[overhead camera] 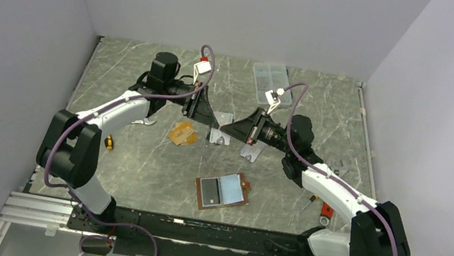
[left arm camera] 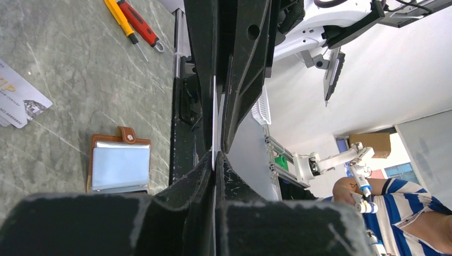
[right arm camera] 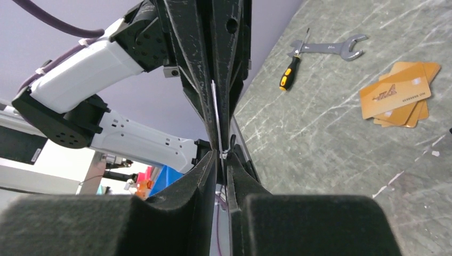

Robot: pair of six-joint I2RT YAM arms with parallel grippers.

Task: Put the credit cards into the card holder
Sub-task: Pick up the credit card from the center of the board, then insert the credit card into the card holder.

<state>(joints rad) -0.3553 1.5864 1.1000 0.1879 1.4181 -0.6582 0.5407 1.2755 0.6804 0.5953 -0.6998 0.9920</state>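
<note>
Handover in mid-air: card point(left arm camera: 214, 122) is pinched edge-on by left gripper point(left arm camera: 214, 162); whether it is also gripped by right gripper point(right arm camera: 221, 156) cannot be told. Right jaws should be drawn straight back before holder point(overhead camera: 231, 189), lying open below, is approached.

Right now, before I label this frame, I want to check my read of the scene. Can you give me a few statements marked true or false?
1. The wallet lies open on the table. True.
2. The orange cards are tucked inside the wallet. False: they lie loose on the table, apart from the wallet.
3. The left gripper is clamped on a thin card seen edge-on. True.
4. The right gripper holds the wrench. False: the wrench lies on the table beside a small screwdriver.
</note>
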